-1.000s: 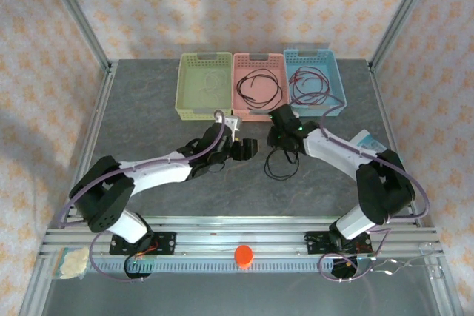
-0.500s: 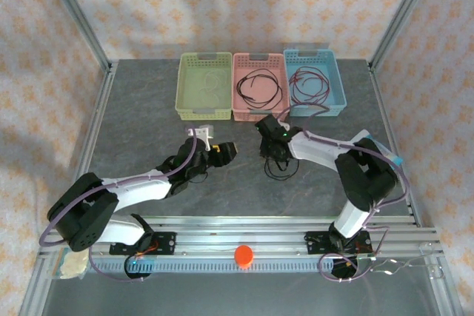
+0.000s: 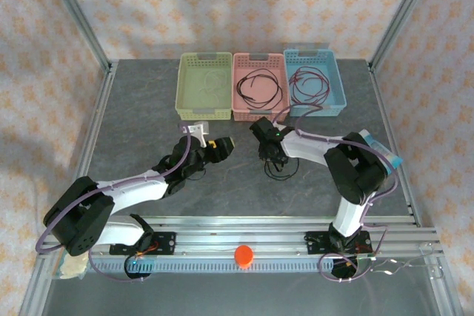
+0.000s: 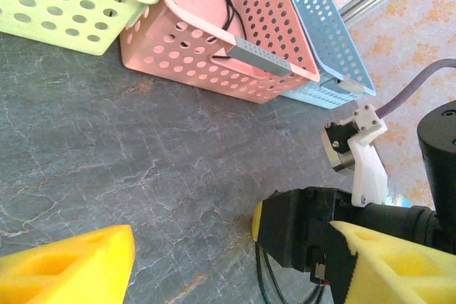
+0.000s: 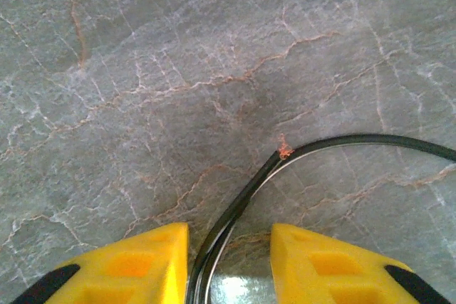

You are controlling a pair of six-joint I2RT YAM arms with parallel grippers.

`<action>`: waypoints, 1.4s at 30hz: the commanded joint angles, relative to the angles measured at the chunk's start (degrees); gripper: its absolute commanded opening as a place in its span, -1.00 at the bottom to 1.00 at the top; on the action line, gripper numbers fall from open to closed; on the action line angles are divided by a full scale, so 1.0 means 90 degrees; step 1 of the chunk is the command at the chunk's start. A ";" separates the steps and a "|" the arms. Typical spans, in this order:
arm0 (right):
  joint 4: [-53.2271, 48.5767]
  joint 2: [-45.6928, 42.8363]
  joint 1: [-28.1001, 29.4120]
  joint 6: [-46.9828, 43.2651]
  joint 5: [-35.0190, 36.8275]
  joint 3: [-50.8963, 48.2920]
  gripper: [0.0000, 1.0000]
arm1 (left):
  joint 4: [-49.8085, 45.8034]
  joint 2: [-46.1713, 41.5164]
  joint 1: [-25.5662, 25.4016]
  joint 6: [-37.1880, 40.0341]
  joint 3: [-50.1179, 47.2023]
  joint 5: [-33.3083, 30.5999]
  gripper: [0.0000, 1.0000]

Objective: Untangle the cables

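As the left gripper (image 3: 220,146) backs away leftward, released and empty, the right gripper (image 5: 229,231) straddles the loose black cable (image 5: 239,208) at the middle of the tabletop (image 3: 148,123), jaws parted, not pinching (other cables (image 3: 304,85) lie in baskets (image 3: 258,115)): one strand remains to sort.

White arms (image 3: 141,186), black joints, purple-grey cables (image 4: 427,72), yellow pincer fingers (image 5: 128,265) (moulded with recesses)

Bright, even light; shadows on the table (image 3: 141,131) are soft. At the right gripper (image 5: 228,247), between its fingers (image 5: 128,265), lies a pale sheen, perhaps glare. At the left gripper (image 4: 235,241), the yellow fingers (image 4: 71,265) blur near the lens.
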 commanded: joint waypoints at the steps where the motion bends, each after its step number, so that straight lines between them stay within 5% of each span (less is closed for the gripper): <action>1: 0.0176 0.0334 0.0016 0.0112 0.0217 0.0079 -0.39 | 0.0051 0.0038 0.0045 0.0086 0.0170 -0.0015 0.43; 14: 0.0777 -0.0705 0.0102 0.0192 0.0178 -0.0435 -1.00 | -0.0036 -0.0083 0.0078 0.0185 0.0230 -0.0129 0.45; 29: 0.0907 -0.2662 0.0319 -0.0134 -0.0082 0.0231 -1.00 | -0.0838 -0.0753 0.0856 0.0704 0.0831 -0.0232 0.47; 36: 0.1350 -0.2171 0.0319 -0.0632 -0.0551 0.1372 -1.00 | -0.0989 -0.1008 0.1867 0.0810 0.0978 0.0282 0.50; 42: 0.1462 -0.0823 0.0319 -0.0932 -0.0769 0.2863 -1.00 | -0.0373 -0.0611 0.2898 0.0389 0.0962 0.1635 0.50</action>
